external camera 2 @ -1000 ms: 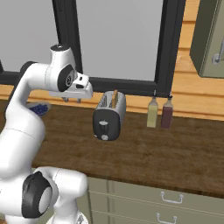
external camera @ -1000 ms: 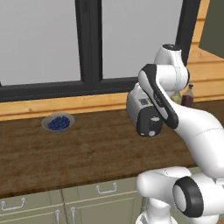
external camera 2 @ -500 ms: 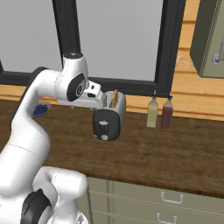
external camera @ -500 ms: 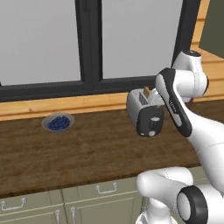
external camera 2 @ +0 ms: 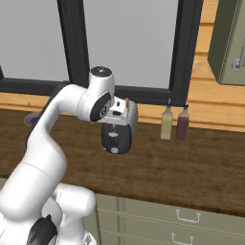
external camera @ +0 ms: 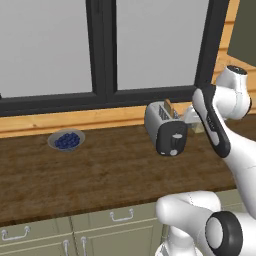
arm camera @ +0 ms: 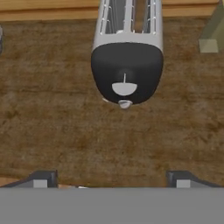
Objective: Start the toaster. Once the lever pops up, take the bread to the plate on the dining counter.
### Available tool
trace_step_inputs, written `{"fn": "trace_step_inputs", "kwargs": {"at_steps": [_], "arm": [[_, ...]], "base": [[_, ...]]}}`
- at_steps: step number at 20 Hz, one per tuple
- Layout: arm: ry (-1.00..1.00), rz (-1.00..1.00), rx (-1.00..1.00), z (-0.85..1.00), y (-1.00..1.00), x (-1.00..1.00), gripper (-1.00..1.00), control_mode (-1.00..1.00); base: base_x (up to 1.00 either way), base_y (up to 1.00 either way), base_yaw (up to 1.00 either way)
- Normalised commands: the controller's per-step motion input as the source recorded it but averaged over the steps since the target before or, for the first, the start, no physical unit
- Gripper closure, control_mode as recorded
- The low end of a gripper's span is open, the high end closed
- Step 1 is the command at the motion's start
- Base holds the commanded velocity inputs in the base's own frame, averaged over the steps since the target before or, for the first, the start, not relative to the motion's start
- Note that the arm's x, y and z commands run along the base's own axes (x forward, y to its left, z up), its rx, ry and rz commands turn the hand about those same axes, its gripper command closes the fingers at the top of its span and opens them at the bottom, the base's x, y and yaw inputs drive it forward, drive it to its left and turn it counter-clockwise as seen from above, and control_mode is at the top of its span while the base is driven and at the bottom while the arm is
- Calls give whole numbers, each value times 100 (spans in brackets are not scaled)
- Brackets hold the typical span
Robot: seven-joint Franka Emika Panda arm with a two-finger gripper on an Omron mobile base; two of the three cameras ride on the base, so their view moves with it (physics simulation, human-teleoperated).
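The silver-grey toaster stands on the wood counter under the window, its dark front panel towards me. A tan slice of bread sticks up out of one slot. My gripper hovers just in front of and above the toaster, looking down at its front panel. Its fingertips stand wide apart with nothing between them, so it is open. The plate and the dining counter are out of view.
A grey bowl of blueberries sits on the counter to the left. Two bottles stand against the wall right of the toaster. An upper cabinet hangs at the right, and drawers run below the counter edge.
The arm has swung right, from left of the toaster to just over its front. The gripper's jaws have stayed wide open.
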Motion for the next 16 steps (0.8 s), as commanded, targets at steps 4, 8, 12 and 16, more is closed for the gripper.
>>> {"fn": "trace_step_inputs", "kwargs": {"at_steps": [4,8,12,16], "arm": [[-4,0,13,-14,-32,4,-100,-100],[0,0,13,-6,-20,13,-100,-100],[0,-4,14,-1,-6,40,100,-100],[0,-5,1,-13,8,35,100,-100]], "base": [[0,0,0],[0,0,0],[0,0,0],[0,0,0]]}}
